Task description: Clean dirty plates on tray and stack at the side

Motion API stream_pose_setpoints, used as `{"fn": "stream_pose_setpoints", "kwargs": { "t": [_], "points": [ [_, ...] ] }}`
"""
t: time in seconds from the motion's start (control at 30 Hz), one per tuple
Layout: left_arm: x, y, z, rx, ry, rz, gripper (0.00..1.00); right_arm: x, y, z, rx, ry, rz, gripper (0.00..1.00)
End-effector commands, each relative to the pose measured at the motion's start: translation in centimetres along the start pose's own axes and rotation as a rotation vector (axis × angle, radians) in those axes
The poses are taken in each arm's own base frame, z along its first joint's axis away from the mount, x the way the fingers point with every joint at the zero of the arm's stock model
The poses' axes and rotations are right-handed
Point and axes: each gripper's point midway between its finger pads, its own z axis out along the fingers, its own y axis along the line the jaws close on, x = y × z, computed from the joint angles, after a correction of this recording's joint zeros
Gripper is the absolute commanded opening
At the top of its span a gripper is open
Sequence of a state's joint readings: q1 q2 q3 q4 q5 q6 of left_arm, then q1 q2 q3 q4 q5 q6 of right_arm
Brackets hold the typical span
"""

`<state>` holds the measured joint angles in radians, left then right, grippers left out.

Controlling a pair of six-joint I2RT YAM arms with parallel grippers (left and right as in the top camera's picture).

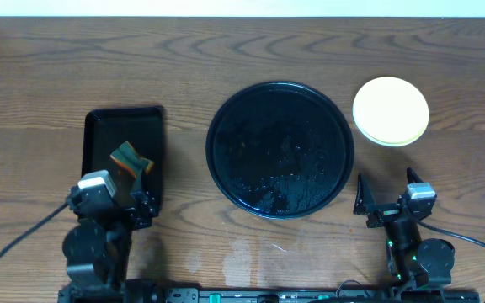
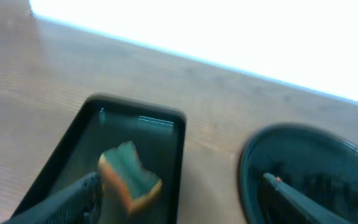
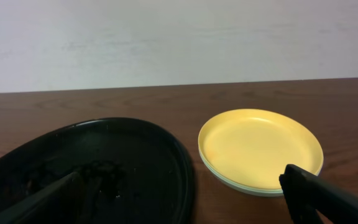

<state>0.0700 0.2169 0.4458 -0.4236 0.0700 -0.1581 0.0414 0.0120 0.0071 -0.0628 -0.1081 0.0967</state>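
The large round black tray (image 1: 279,150) lies at mid-table with no plate on it; it also shows in the left wrist view (image 2: 309,174) and the right wrist view (image 3: 92,168). The plates (image 1: 391,110) sit stacked to its right, the pale yellow one on top; a pale mint rim shows beneath it in the right wrist view (image 3: 260,149). My left gripper (image 1: 139,204) is open and empty at the near end of the rectangular tray. My right gripper (image 1: 387,195) is open and empty, near the front of the table, short of the stack.
A rectangular black tray (image 1: 99,139) at the left holds a green and orange sponge (image 1: 130,158), seen in the left wrist view (image 2: 129,176) beside the left finger. The wooden table's far edge meets a white wall.
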Motion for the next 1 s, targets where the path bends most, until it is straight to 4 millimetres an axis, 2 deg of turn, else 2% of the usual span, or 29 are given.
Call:
{"fn": "stream_pose_setpoints", "kwargs": {
  "t": [0.0, 0.17, 0.37, 0.57, 0.7, 0.97],
  "points": [
    [0.7, -0.9, 0.4, 0.076, -0.065, 0.018, 0.80, 0.0, -0.2, 0.0, 0.009, -0.003, -0.012, 0.99],
    [1.7, -1.2, 1.5, 0.123, -0.146, 0.023, 0.80, 0.0, -0.2, 0.0, 0.009, -0.003, -0.012, 0.99],
    [1.4, -1.2, 2.2, 0.140, -0.228, 0.028, 0.80, 0.0, -0.2, 0.0, 0.009, -0.003, -0.012, 0.99],
    [1.0, -1.3, 2.4, 0.156, -0.304, 0.032, 0.80, 0.0, -0.2, 0.0, 0.009, -0.003, -0.012, 0.99],
    [1.5, -1.2, 2.5, 0.165, -0.341, 0.034, 0.80, 0.0, -0.2, 0.0, 0.009, -0.003, -0.012, 0.99],
    [1.8, -1.3, 2.7, 0.161, -0.338, 0.086, 0.80, 0.0, -0.2, 0.0, 0.009, -0.003, -0.012, 0.99]
  ]
}}
